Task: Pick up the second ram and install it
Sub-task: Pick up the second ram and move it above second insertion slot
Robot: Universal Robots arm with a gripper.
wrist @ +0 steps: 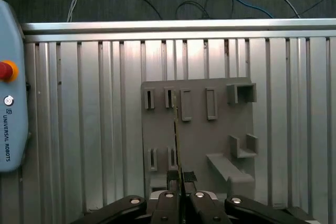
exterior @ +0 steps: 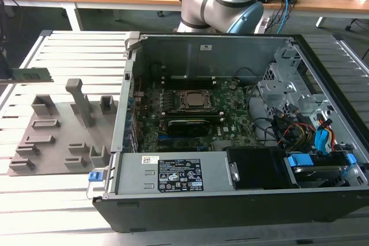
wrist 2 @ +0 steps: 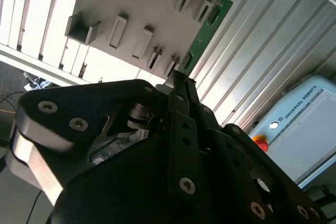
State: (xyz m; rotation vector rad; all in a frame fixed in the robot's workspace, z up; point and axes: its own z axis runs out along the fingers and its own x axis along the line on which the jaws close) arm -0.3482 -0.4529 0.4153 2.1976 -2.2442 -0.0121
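Note:
The second ram (wrist 2: 207, 31) is a narrow green stick, and my gripper (wrist 2: 180, 81) is shut on the middle of it. In the first wrist view the ram (wrist: 177, 129) shows edge-on as a thin line running out from the gripper (wrist: 181, 178), over the grey holder tray (wrist: 197, 140). The exterior view has the ram (exterior: 31, 75) hanging at its far left, above the tray's (exterior: 57, 142) far corner. The open computer case (exterior: 230, 200) lies to the exterior view's right, with the green motherboard (exterior: 230, 108) and its CPU socket (exterior: 196, 101) inside.
The tray carries several upright slots and a tall post (exterior: 79, 101). All of it rests on a slatted metal table (wrist: 94, 129). A blue-grey pendant with a red button (wrist: 10, 87) lies beside the tray. Cables and drive bays (exterior: 300, 125) fill the case's right end. The arm's base (exterior: 222, 1) stands behind the case.

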